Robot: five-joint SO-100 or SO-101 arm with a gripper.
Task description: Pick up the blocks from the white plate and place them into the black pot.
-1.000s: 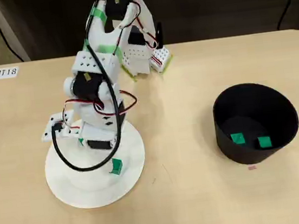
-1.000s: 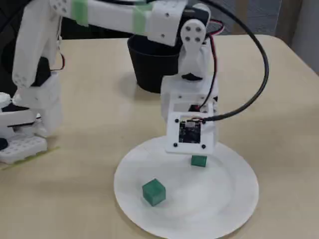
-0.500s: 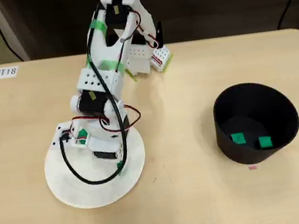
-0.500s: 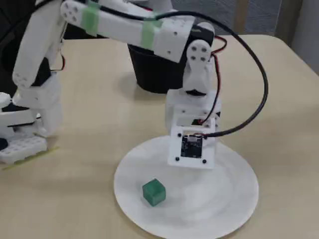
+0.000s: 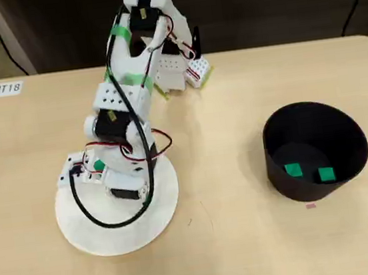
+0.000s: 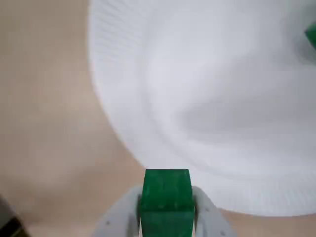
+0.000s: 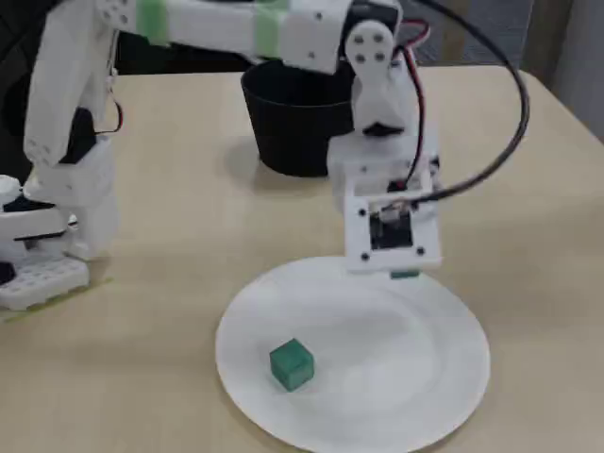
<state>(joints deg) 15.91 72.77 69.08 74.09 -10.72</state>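
Green block [image 6: 166, 200] sits clamped between my two pale fingers [image 6: 210, 219], held above the rim of the white plate [image 6: 207, 108]. My gripper [image 7: 404, 274] hangs over the plate's far edge in the fixed view, where another cube [image 7: 291, 364] rests on the plate. Two more green cubes [image 5: 293, 170] lie inside the black pot [image 5: 314, 150], well apart from me.

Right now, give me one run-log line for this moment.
hand: shut on green block, lifted | white plate: one block | black pot: two blocks
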